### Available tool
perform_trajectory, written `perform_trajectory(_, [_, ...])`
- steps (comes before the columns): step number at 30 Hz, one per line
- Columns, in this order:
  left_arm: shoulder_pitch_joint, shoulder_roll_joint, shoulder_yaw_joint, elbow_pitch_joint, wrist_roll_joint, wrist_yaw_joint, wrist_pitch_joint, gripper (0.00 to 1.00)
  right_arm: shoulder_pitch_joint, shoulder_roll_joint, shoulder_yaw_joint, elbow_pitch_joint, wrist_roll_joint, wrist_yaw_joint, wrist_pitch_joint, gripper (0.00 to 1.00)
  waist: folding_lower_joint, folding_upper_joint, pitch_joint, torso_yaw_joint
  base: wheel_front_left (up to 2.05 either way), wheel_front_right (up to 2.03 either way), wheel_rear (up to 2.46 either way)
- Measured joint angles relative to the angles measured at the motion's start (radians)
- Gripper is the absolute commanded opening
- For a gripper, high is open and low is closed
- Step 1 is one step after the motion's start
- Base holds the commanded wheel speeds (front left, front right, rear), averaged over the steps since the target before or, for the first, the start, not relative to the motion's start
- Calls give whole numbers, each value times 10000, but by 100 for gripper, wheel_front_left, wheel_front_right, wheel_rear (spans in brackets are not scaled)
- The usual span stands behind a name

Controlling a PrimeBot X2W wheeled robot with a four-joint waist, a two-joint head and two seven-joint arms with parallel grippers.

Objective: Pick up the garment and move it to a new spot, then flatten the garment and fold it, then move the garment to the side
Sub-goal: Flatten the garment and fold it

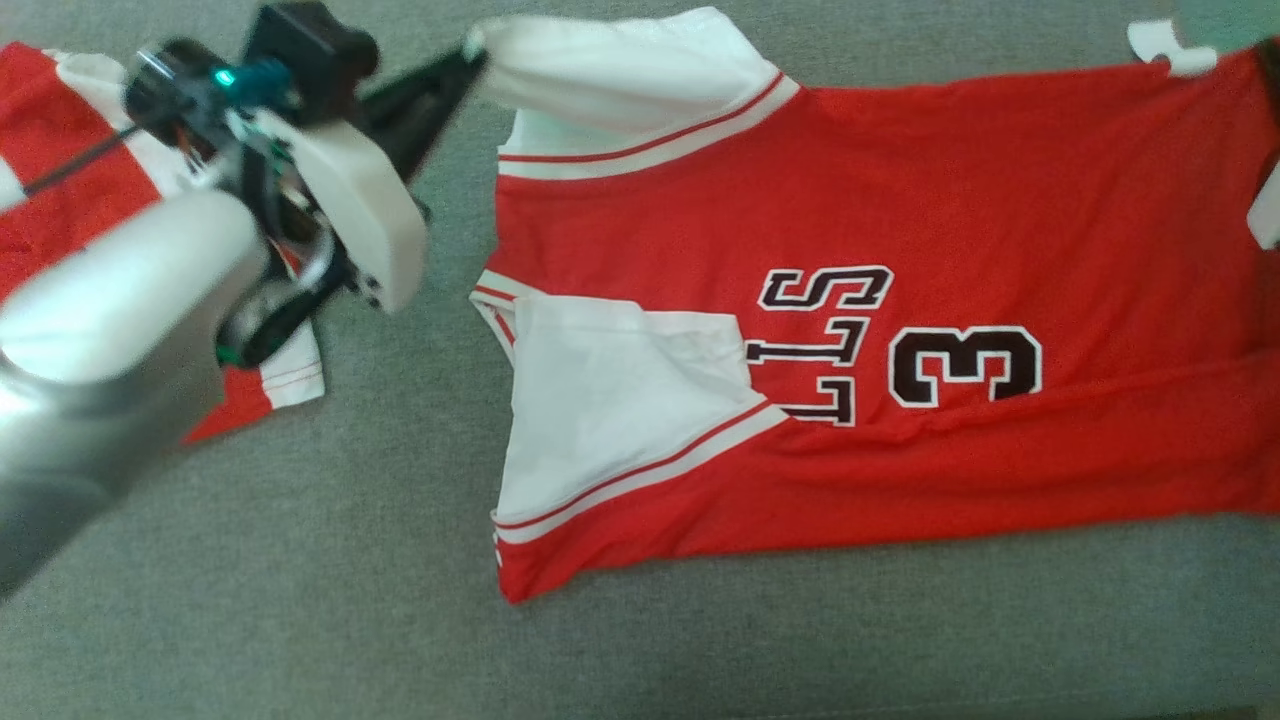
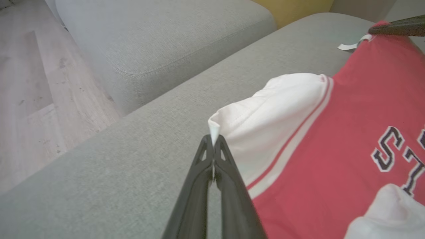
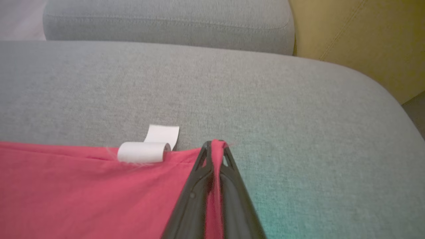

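The left arm's big pale forearm (image 1: 110,330) is closest, low down beside the jersey's sleeve end. The red jersey (image 1: 900,200) lies partly folded on the grey sofa seat (image 1: 300,620), with its number and letters facing up. The left gripper (image 2: 212,141) is pinched tight on the tip of the jersey's white sleeve (image 2: 265,109). The right gripper (image 3: 215,146) is pinched tight on the jersey's red bottom corner, just beside its curled white tag (image 3: 142,152). Another red and white cloth (image 1: 60,190) lies apart from the jersey, partly under the left arm. A yellow cushion (image 3: 365,43) sits past the jersey's bottom end.
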Motion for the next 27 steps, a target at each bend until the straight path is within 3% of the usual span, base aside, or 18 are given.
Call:
perform_trajectory(8, [-1154, -138, 236, 1465, 568, -211, -431, 0, -960, 15, 119, -230, 109, 0, -1210, 0, 0, 0, 216, -150, 0, 0, 0])
perform_trajectory(16, [-2335, -796, 378, 2945, 1097, -359, -1089, 0, -1592, 284, 337, 146, -174, 0, -2247, 0, 1, 0, 420, -283, 0, 0, 0])
perform_trajectory(21, [-2363, -1057, 332, 3522, 1189, -548, -1400, 0, -1592, 334, 631, 339, -293, 0, -2663, 0, 1, 0, 273, -292, 0, 0, 0])
perform_trajectory(27, [-1806, -965, 98, 3340, 1189, -803, -1476, 0, -1275, 265, 986, 290, 21, 0, -2796, 0, 0, 0, -145, -222, 0, 0, 0])
